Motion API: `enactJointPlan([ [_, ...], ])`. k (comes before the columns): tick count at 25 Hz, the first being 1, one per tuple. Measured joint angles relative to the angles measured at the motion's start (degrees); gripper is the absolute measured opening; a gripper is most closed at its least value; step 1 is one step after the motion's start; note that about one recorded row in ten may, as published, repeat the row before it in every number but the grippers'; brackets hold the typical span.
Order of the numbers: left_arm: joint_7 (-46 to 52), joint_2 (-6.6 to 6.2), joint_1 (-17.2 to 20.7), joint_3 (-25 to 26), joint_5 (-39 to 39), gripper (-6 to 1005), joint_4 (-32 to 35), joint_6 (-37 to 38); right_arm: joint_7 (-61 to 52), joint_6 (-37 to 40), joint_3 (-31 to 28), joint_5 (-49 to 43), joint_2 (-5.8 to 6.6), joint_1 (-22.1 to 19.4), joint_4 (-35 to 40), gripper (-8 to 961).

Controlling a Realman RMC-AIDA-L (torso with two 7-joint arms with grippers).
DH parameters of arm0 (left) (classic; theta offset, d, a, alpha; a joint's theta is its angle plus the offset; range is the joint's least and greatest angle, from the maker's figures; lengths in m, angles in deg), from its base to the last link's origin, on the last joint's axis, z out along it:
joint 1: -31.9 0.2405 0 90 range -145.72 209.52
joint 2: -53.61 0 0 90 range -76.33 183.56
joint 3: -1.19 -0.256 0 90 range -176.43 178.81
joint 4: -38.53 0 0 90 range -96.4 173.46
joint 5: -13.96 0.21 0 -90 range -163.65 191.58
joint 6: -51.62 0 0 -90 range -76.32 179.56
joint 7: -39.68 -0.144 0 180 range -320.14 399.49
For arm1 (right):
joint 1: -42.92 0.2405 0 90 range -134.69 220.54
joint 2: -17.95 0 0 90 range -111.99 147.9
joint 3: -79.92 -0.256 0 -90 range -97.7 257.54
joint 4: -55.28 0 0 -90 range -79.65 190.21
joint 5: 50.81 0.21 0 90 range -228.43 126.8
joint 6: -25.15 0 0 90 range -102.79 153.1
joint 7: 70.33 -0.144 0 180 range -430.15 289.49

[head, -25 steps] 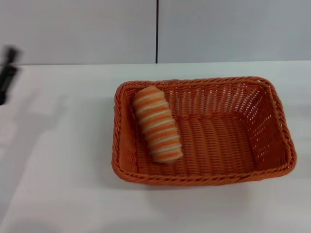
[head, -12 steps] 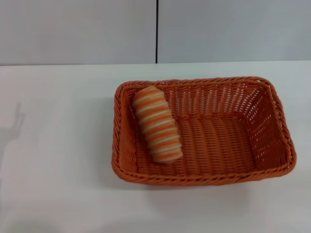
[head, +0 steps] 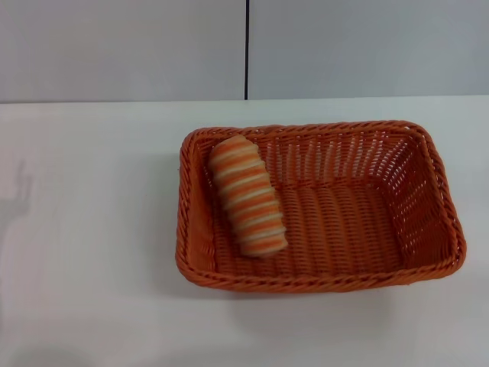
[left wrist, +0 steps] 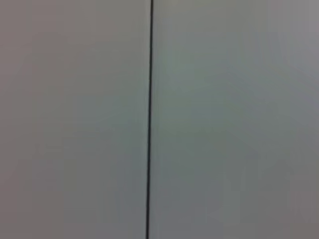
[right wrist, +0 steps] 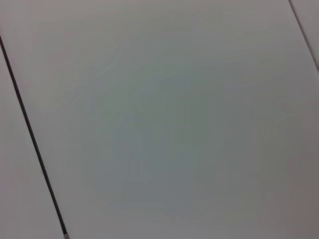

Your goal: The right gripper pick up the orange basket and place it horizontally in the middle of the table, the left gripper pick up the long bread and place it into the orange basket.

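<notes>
Head view: white table (head: 92, 306) across the whole foreground, meeting a pale grey wall (head: 122, 46) with one thin dark vertical seam (head: 247, 50) behind

Next in size, the orange basket (head: 435, 191): rectangular, woven wicker, braided rim, sloping open-weave sides, long axis running across the view, resting flat on the tabletop slightly right of centre

Inside it, the long bread (head: 247, 195): small oblong loaf, rounded ends, ridged orange and cream stripes across its width. Lies at the basket's left end, lengthwise from the far left corner toward the near wall, far end propped up against the left side, near end down on the woven floor. Rest of the basket floor bare weave

Neither the left gripper nor the right gripper anywhere in the head view; only a faint grey shadow (head: 19, 187) on the table near the left edge. Bread and basket touched by nothing, no fingers near either

Left wrist view: just grey wall panel and one dark vertical seam (left wrist: 149, 119). Right wrist view: likewise grey panel crossed by a slanted dark seam (right wrist: 30, 134). No fingers visible in either, so cannot tell whether wide, narrow, or holding anything
</notes>
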Motion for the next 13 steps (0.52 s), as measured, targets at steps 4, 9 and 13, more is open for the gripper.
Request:
enactJointPlan([
  [4,0.1,-0.02,0.2,2.0,-0.4,634,-1.0,-3.1,0.1,0.5,0.0,0.0,-0.12,-0.1,0.0,427],
  [9,0.3,-0.02,0.0,2.1,-0.4,428,-1.0,-3.3,0.5,1.1,0.1,-0.1,-0.07,-0.1,0.1,198],
  [13,0.4,-0.05,-0.1,2.1,-0.4,267,-1.0,-3.3,0.6,1.6,0.3,-0.1,0.0,0.2,0.1,198],
])
